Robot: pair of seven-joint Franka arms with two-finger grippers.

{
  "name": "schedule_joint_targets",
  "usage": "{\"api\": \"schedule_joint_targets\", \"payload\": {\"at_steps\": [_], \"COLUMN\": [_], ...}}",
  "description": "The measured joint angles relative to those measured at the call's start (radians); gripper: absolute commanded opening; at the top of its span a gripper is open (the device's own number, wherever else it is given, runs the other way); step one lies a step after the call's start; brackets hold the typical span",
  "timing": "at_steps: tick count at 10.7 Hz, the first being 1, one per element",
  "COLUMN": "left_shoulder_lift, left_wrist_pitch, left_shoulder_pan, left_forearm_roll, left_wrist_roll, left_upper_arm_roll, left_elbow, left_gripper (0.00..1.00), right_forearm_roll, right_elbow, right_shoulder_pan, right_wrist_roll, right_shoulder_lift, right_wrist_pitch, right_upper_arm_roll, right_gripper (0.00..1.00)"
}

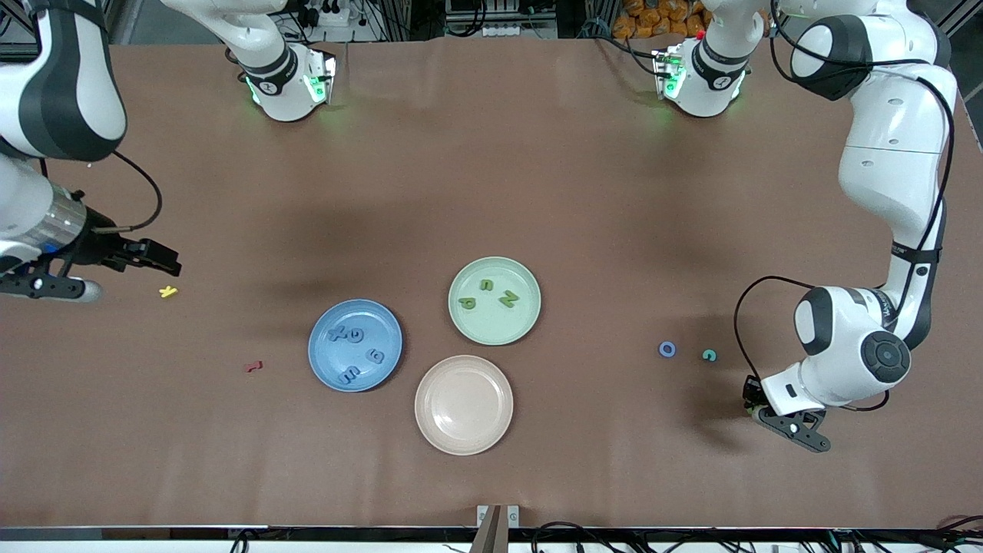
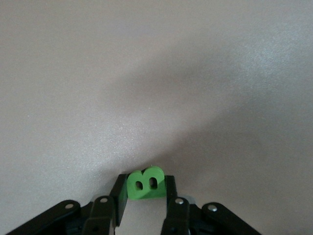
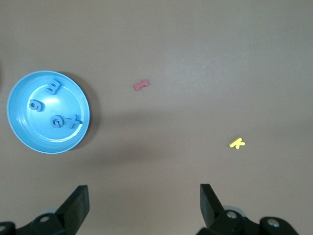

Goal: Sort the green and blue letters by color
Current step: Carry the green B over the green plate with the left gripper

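Note:
My left gripper (image 2: 145, 183) is shut on a bright green letter B (image 2: 144, 185), close over the bare table at the left arm's end (image 1: 768, 415). A loose blue ring letter (image 1: 667, 349) and a teal letter (image 1: 709, 355) lie on the table near it. Several blue letters (image 1: 355, 336) lie in the blue plate (image 1: 322, 365). Three green letters (image 1: 508, 299) lie in the green plate (image 1: 522, 326). My right gripper (image 1: 170, 266) is open and empty over the right arm's end, beside a yellow letter; its wrist view (image 3: 143, 191) shows the blue plate (image 3: 29, 144).
An empty pink plate (image 1: 464, 405) sits nearest the front camera, touching neither plate by much. A yellow letter K (image 1: 168, 291) (image 3: 236, 143) and a dark red letter (image 1: 253, 367) (image 3: 141, 85) lie toward the right arm's end.

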Motion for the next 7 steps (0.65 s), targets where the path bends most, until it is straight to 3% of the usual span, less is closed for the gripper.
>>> {"api": "schedule_joint_targets", "payload": {"at_steps": [2,7], "left_shoulder_lift": [0.0,-0.034], "left_wrist_pitch": [0.0,-0.067], "left_shoulder_pan": [-0.001,-0.09], "left_forearm_roll": [0.0,0.0], "left_wrist_roll": [0.0,-0.135], "left_upper_arm_roll": [0.0,-0.005], "left_elbow": [0.0,0.026], "left_gripper": [0.0,0.0], "right_forearm_roll": [0.001,0.001], "right_elbow": [0.019,0.215], "right_shoulder_pan": [-0.004,-0.012], "right_wrist_roll": [0.001,0.001], "right_shoulder_lift": [-0.038,-0.057], "right_wrist_pitch": [-0.029,-0.21], "right_upper_arm_roll": [0.0,0.006], "right_gripper": [1.0,1.0]}}
